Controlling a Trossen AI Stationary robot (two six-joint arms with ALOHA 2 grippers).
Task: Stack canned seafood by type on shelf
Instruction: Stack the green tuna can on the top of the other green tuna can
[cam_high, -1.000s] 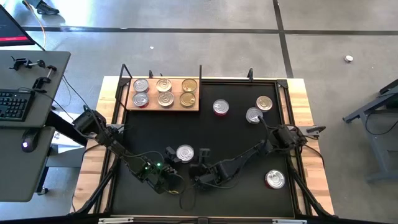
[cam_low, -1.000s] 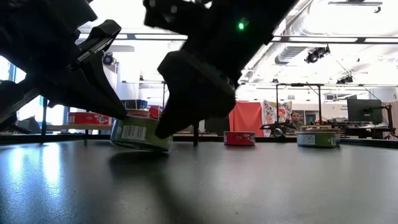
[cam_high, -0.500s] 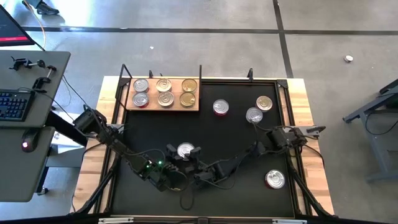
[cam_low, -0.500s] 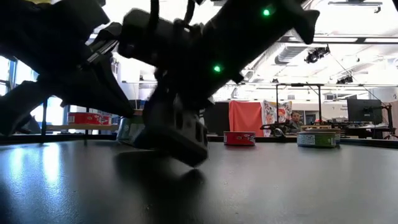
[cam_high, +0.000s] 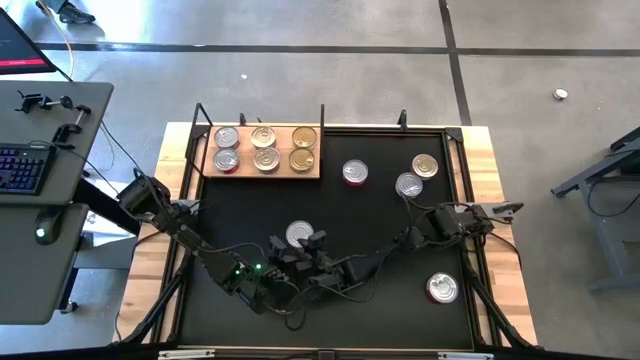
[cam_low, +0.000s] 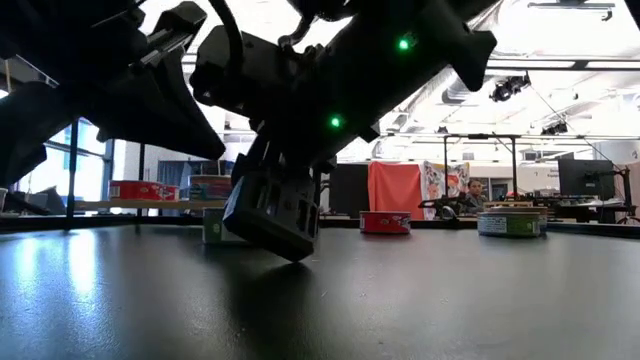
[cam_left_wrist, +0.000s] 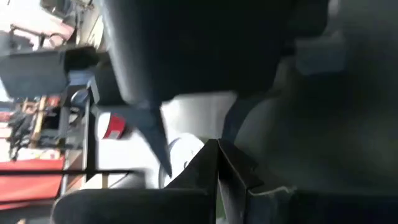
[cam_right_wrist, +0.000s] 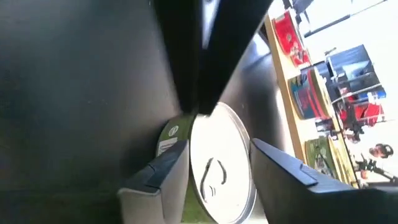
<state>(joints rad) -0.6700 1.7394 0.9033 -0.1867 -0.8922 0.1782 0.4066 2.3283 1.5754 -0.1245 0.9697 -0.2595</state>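
A flat tin with a silver lid and green side (cam_high: 298, 234) sits flat on the black mat near its middle; it also shows in the low view (cam_low: 213, 226). My right gripper (cam_high: 311, 241) is open, its two fingers standing on either side of this tin (cam_right_wrist: 217, 168). My left gripper (cam_high: 280, 250) is close on the tin's other side, and its dark end (cam_right_wrist: 194, 68) reaches the tin's rim. The wooden shelf (cam_high: 310, 172) lies at the mat's far left, carrying several tins in two rows. My right gripper straddles the tin level with the mat, coming from the table's right and near side. One finger (cam_right_wrist: 155, 177) lies close along the tin's green side wall (cam_right_wrist: 173, 140). I cannot tell whether it touches. The other finger (cam_right_wrist: 286, 168) stands a little off the rim.
Loose tins on the mat: one red-sided (cam_high: 355, 173), two at the far right (cam_high: 425, 165) (cam_high: 407, 185), one near the right near corner (cam_high: 441, 288). Metal frame posts stand along the mat's edges. A desk with a keyboard (cam_high: 20, 165) stands to the left.
The tin stood tilted between the two grippers a second ago; it now rests flat and lies slightly nearer the far edge. My right arm has moved toward the table's left, bringing its gripper around the tin.
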